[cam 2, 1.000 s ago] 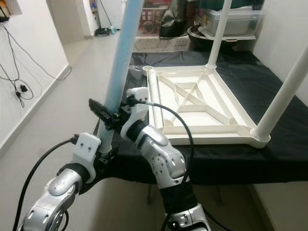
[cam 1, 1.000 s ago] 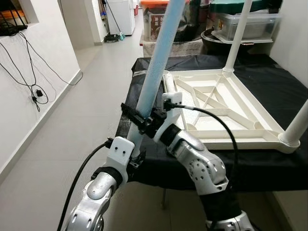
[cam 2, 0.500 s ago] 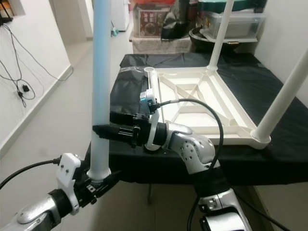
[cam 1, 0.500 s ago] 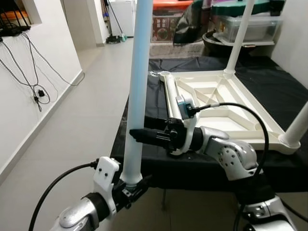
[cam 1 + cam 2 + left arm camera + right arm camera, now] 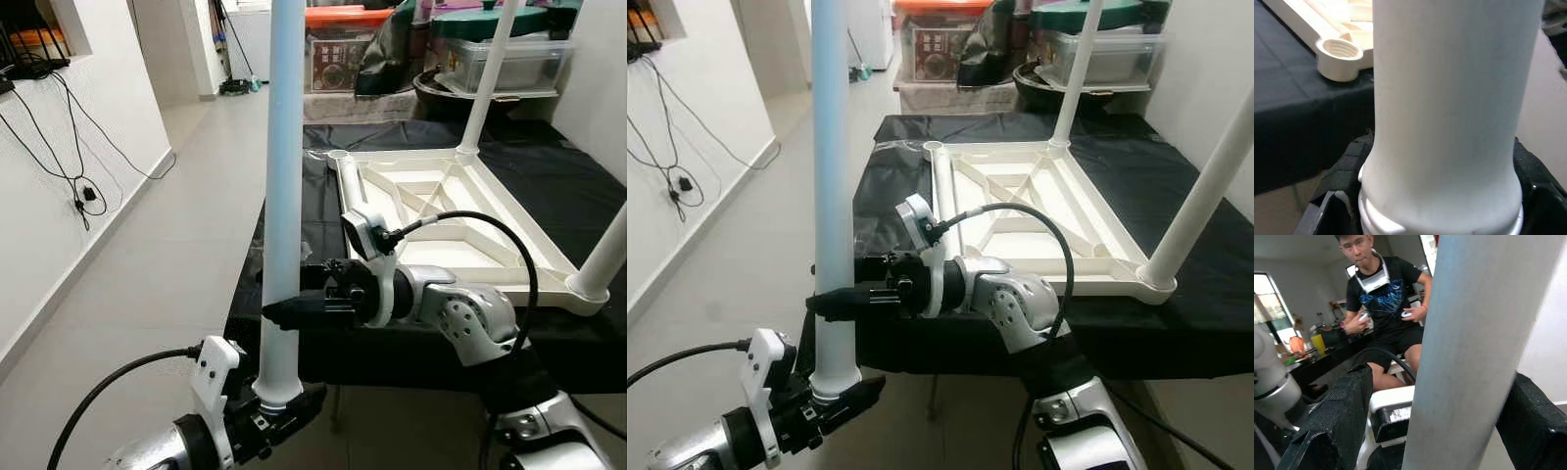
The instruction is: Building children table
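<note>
Centrally in the left eye view, a pale blue table leg point(image 5: 284, 176) stood upright off the near-left corner of a black-covered bench point(image 5: 549, 186). The left gripper point(image 5: 279, 401) was clamped on the leg's lower threaded end, one finger to each side. The right gripper point(image 5: 284, 311) reached across from the right arm and was open around the leg's shaft just above the left gripper. An upturned white children table top point(image 5: 446, 220) lay on the bench, its ribbed underside facing up. Two white legs point(image 5: 487, 73) already stood in its far-right and near-right corner sockets. An empty socket point(image 5: 337, 155) showed at its far-left corner.

Likewise, the right eye view showed the same leg vertical, the left gripper shut on it and the right one open around it, well clear of the table top. Storage bins point(image 5: 1097, 54) stood beyond the far edge of the bench.

Next, the left wrist view showed the leg's collar and thread seated between the two black fingers point(image 5: 1344, 169), which pressed against its sides. A threaded socket at one corner of the table top lay beyond on the black cloth.

Finally, the right wrist view showed the shaft between two ribbed pads point(image 5: 1342, 406), with a clear gap to the left one. A seated person point(image 5: 1383, 308) holding controllers was visible behind.
</note>
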Available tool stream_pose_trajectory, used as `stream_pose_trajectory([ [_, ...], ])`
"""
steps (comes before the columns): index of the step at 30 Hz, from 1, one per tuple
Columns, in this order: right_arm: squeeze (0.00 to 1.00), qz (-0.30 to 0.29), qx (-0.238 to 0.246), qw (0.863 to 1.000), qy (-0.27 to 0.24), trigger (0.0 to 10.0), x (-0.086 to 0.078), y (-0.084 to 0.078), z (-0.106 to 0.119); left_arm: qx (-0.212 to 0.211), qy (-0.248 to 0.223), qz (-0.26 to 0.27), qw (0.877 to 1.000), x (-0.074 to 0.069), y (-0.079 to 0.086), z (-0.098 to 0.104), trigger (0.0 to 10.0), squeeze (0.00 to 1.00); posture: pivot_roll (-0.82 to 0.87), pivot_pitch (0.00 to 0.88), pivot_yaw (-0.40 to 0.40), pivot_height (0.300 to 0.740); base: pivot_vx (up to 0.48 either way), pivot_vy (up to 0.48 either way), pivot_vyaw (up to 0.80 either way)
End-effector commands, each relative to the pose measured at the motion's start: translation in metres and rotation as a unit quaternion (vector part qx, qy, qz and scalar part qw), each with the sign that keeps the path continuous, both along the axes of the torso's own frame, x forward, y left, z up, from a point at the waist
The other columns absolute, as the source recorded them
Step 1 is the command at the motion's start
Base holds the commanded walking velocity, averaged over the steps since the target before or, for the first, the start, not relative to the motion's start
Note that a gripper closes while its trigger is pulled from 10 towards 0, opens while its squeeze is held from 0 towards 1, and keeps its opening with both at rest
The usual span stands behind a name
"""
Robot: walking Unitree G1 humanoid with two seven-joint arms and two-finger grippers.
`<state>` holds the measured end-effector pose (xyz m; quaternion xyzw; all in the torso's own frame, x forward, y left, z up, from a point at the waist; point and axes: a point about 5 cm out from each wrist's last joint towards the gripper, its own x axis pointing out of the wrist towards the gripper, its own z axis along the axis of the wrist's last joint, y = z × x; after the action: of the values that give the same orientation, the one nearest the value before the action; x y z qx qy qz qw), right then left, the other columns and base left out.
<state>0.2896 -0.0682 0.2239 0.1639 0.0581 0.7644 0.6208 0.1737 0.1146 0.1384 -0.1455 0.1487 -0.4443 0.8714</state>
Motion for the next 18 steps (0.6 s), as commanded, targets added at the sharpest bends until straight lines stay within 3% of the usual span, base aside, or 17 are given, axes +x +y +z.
stream_pose_trajectory([
  [1,0.0,0.03,0.004,1.0,-0.002,10.0,-0.003,0.008,0.006,-0.006,0.004,-0.028,1.0,-0.005,-0.004,0.003,10.0,0.0,0.09,0.023,0.034,0.74,0.0,0.0,0.0],
  [18,0.0,0.071,0.004,0.997,0.014,10.0,-0.009,0.021,0.006,0.006,0.024,-0.064,0.998,-0.009,-0.003,-0.003,10.0,0.0,0.09,0.028,0.035,0.74,0.0,0.0,0.0],
])
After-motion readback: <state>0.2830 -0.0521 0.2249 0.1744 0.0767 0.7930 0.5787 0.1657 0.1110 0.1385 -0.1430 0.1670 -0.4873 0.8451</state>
